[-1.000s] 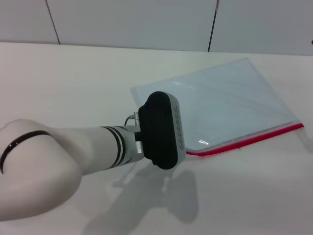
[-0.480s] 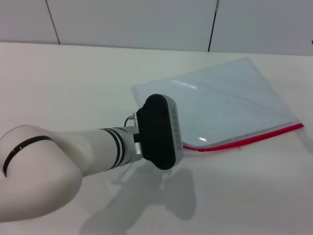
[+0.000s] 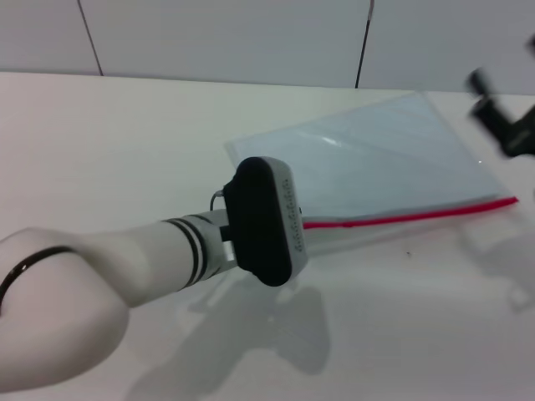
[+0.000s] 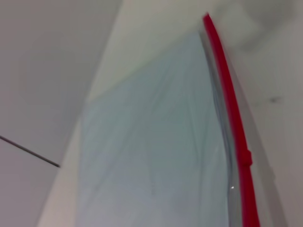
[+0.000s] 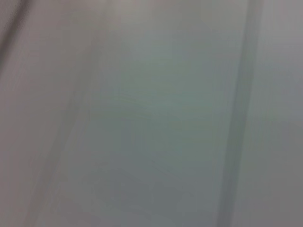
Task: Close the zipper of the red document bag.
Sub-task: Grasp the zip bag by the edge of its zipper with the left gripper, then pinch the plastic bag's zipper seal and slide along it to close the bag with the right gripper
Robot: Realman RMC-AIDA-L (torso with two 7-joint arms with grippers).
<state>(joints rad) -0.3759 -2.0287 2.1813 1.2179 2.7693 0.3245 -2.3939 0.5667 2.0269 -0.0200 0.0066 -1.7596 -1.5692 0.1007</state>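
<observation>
Black casing of the left gripper is hiding its fingers from the head camera, so whether they are apart or together cannot be told; the left wrist view is showing none of them either. That gripper is hovering at the near left corner of the red document bag, a large flat rectangular pouch of translucent pale-blue plastic, and is covering the end of the zipper, a thin bright-red strip running along the pouch's near long edge. Behind the casing, the white left arm with its black rings is reaching in from the lower left and casting a grey shadow on the pale bench. In the left wrist view the red strip is running lengthwise beside the blue sheet, with a small red tab sticking out from it partway along. The pouch is lying on the bench with its near edge raised, right of centre, its far corner pointing toward the grey panelled wall. At the far right edge of the head view, the dark right gripper is showing only as a blurred shape above the pouch's right corner, and its fingers cannot be judged. The right wrist view is offering only a blurred grey surface.
</observation>
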